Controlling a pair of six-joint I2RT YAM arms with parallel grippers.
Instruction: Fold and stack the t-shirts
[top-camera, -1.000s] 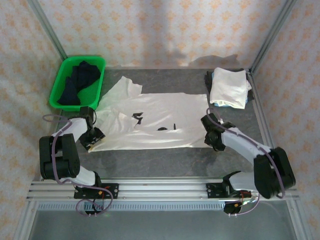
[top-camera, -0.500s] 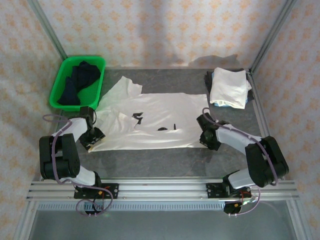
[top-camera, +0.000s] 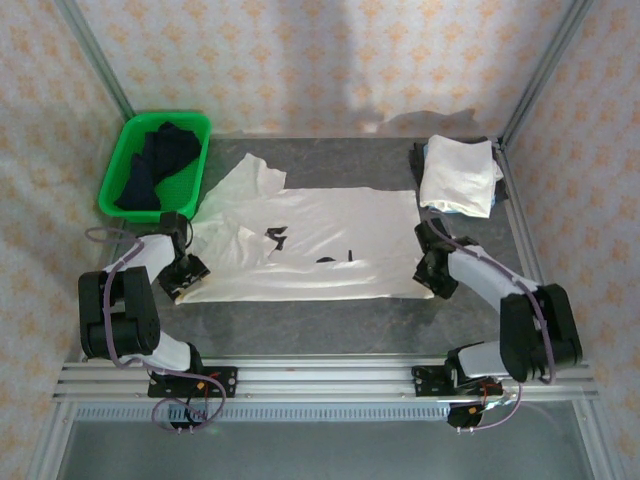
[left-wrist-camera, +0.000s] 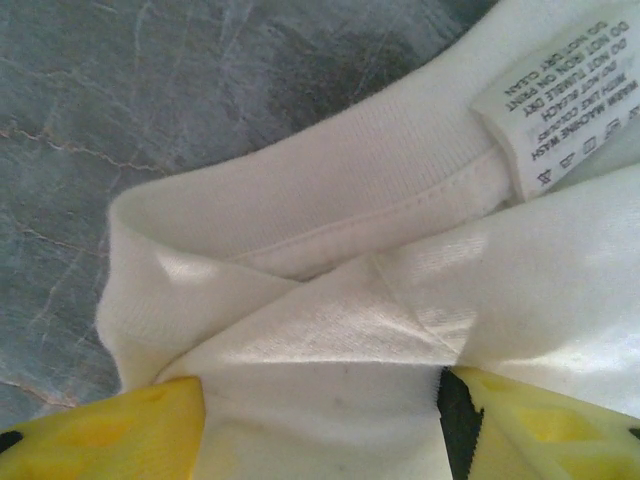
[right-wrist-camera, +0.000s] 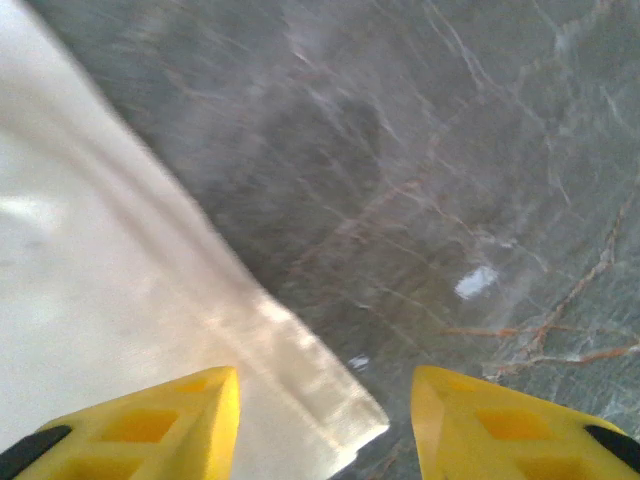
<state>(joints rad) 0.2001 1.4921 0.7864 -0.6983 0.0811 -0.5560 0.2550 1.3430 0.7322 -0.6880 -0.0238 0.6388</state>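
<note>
Starting at the far-left corner of the bench (top-camera: 330, 320), you are looking at a green basket (top-camera: 170, 117) that is holding dark clothes (top-camera: 160, 155). Just in front of it, near the left edge, your left gripper (top-camera: 186, 271) is sitting low at the left end of the spread t-shirt (top-camera: 320, 225). In the left wrist view its yellow fingers (left-wrist-camera: 110, 435) are standing apart, with a bunched, ribbed band of white cloth lying between them and a printed care label (left-wrist-camera: 565, 95) showing at the upper right. You cannot tell whether they are pressing on that cloth or merely straddling it. The spread t-shirt is lying flat across the middle of the bench, one sleeve reaching toward the basket, with a few small dark marks (top-camera: 275, 236) showing on its front. At the shirt's near-right corner your right gripper (top-camera: 438, 282) is sitting low with its jaws spread. In the right wrist view the two yellow fingertips (right-wrist-camera: 150, 420) are standing well apart, bare grey bench is showing between them, and the shirt's corner is poking in almost as far as the right one, not pinched. Beyond that gripper, in the far-right corner, a folded white t-shirt (top-camera: 458, 175) is resting on something dark, close to the right edge.
</note>
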